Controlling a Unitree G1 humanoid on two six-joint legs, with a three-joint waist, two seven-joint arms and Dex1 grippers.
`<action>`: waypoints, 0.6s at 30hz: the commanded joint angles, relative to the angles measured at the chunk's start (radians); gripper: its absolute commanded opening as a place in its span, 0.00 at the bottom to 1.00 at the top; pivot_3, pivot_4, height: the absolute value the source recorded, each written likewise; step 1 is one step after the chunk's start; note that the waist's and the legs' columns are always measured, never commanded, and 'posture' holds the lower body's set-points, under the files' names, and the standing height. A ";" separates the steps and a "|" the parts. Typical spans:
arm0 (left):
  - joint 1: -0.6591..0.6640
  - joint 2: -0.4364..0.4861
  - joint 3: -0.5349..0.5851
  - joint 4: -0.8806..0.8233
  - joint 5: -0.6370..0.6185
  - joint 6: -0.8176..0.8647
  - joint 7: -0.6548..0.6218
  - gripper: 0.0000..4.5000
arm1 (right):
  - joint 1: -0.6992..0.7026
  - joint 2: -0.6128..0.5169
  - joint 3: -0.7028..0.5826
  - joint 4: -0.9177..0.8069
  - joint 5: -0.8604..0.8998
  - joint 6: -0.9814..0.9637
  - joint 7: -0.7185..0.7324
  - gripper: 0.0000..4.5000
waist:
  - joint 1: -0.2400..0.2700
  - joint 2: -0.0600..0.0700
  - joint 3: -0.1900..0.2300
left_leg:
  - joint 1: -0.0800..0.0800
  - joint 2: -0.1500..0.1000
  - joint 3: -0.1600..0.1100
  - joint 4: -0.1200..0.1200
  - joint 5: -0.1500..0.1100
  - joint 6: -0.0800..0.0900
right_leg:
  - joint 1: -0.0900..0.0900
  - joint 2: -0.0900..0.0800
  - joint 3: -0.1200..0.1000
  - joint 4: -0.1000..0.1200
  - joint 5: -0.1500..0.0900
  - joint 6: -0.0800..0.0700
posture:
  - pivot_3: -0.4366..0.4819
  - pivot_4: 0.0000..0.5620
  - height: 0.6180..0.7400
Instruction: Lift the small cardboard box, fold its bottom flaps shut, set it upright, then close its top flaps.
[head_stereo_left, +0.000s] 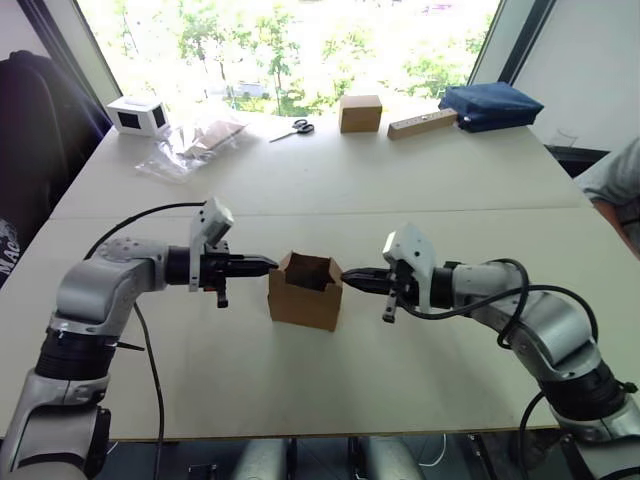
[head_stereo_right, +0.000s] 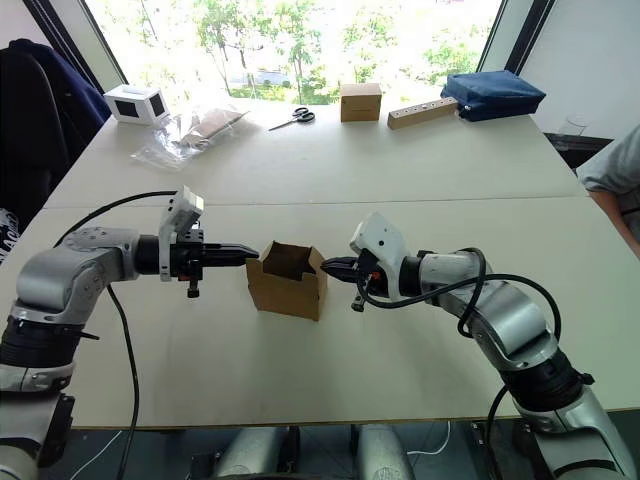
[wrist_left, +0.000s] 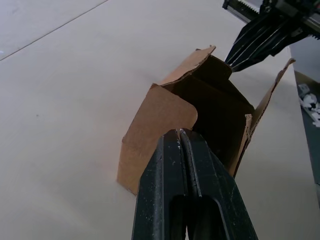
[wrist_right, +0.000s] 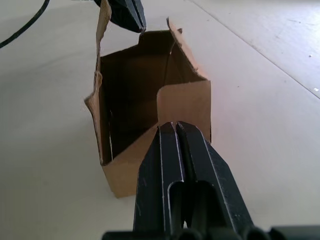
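The small cardboard box (head_stereo_left: 305, 291) stands on its bottom flaps, hiding them against the counter (head_stereo_left: 400, 190). A person's sleeve (head_stereo_right: 612, 172) is cut off by the picture's edge. The white device (head_stereo_left: 138, 116) is too small to identify

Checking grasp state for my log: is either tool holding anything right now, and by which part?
Nothing is held. Both the left tool and right tool are shut, tips at opposite sides of the small cardboard box, which stands on the table.
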 joint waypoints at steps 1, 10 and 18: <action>-0.016 0.019 -0.019 -0.007 0.012 -0.040 -0.013 0.00 | -0.022 0.019 0.010 0.007 -0.037 -0.044 0.022 0.00 | 0.000 0.000 0.000 | 0.000 0.000 0.000 0.000 0.000 0.000 | 0.000 0.000 0.000 0.000 0.000 0.000 | 0.48 0.27 1.00; -0.007 0.007 -0.108 0.021 0.062 -0.104 -0.028 0.00 | -0.050 0.054 0.072 0.062 -0.119 -0.088 0.078 0.00 | 0.000 0.000 0.000 | 0.000 0.000 0.000 0.000 0.000 0.000 | 0.000 0.000 0.000 0.000 0.000 0.000 | 0.48 0.27 1.00; -0.012 -0.002 -0.131 0.051 0.090 -0.125 -0.009 0.00 | -0.076 0.065 0.104 0.113 -0.197 -0.105 0.096 0.00 | 0.000 0.000 0.000 | 0.000 0.000 0.000 0.000 0.000 0.000 | 0.000 0.000 0.000 0.000 0.000 0.000 | 0.48 0.27 1.00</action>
